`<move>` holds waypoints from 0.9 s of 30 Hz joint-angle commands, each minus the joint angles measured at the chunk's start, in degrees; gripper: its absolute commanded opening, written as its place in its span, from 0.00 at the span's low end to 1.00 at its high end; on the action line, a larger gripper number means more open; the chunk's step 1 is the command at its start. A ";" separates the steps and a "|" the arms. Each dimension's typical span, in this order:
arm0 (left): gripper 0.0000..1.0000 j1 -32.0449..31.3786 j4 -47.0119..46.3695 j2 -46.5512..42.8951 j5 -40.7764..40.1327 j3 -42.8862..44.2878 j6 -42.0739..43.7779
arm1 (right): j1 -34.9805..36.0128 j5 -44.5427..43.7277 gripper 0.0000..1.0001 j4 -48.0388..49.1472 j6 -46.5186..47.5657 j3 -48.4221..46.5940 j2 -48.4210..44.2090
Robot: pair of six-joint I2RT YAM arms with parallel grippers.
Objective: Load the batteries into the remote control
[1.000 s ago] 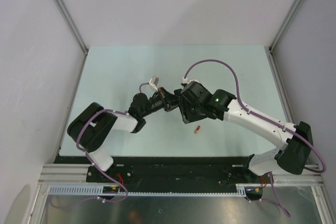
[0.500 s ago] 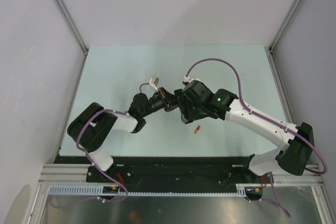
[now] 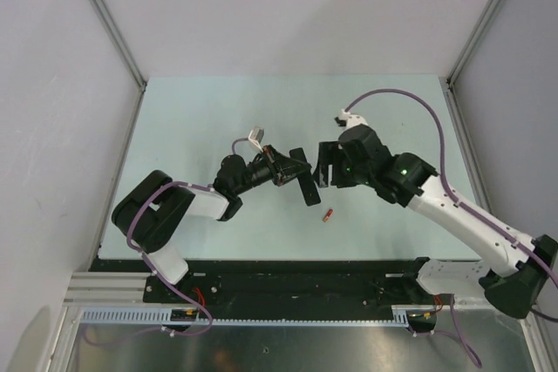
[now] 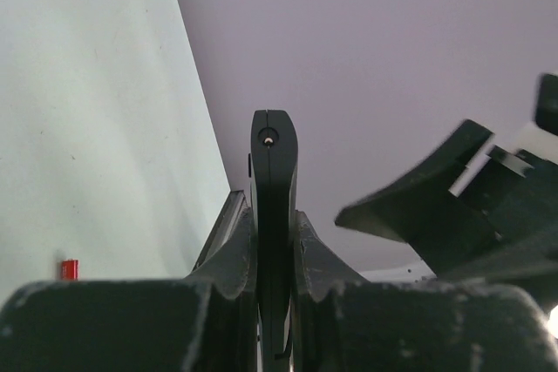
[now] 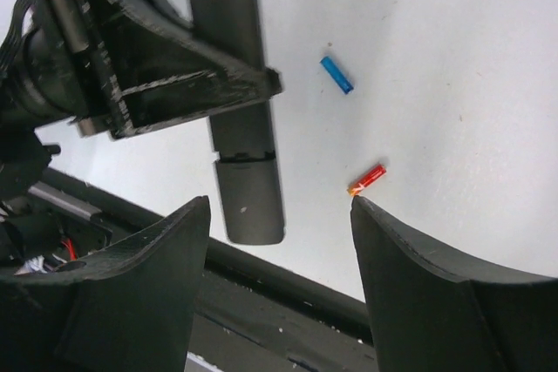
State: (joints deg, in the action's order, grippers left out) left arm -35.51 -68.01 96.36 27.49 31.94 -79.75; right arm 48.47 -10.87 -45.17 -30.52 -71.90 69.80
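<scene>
My left gripper [image 3: 288, 170] is shut on the black remote control [image 3: 303, 182] and holds it above the table. In the left wrist view the remote [image 4: 274, 180] stands edge-on between the fingers. My right gripper [image 3: 324, 165] is open and empty, just right of the remote. The right wrist view shows the remote [image 5: 242, 119] in the left gripper [image 5: 157, 67], with a seam line across its back. The red-orange battery [image 5: 367, 179] and the blue battery [image 5: 336, 75] lie apart on the table. The red one also shows from above [image 3: 329, 214] and in the left wrist view [image 4: 69, 269].
The pale green table [image 3: 192, 128] is walled by grey panels on three sides. A black rail [image 5: 288, 285] runs along the table's near edge. The right gripper's body [image 4: 453, 215] fills the right of the left wrist view.
My right gripper has drawn back to the right, off the remote it was over before. The left gripper and the remote have not moved, nor has the red battery.
</scene>
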 commanded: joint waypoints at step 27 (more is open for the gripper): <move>0.00 -0.44 0.77 -8.46 5.39 1.10 -4.89 | -19.64 55.43 0.73 50.44 -15.36 32.87 -8.99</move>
State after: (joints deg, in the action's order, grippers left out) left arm -35.59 -66.39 90.94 31.97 31.92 -84.05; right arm 27.94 40.53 -0.23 -45.47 -39.20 59.31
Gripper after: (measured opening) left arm 0.136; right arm 0.740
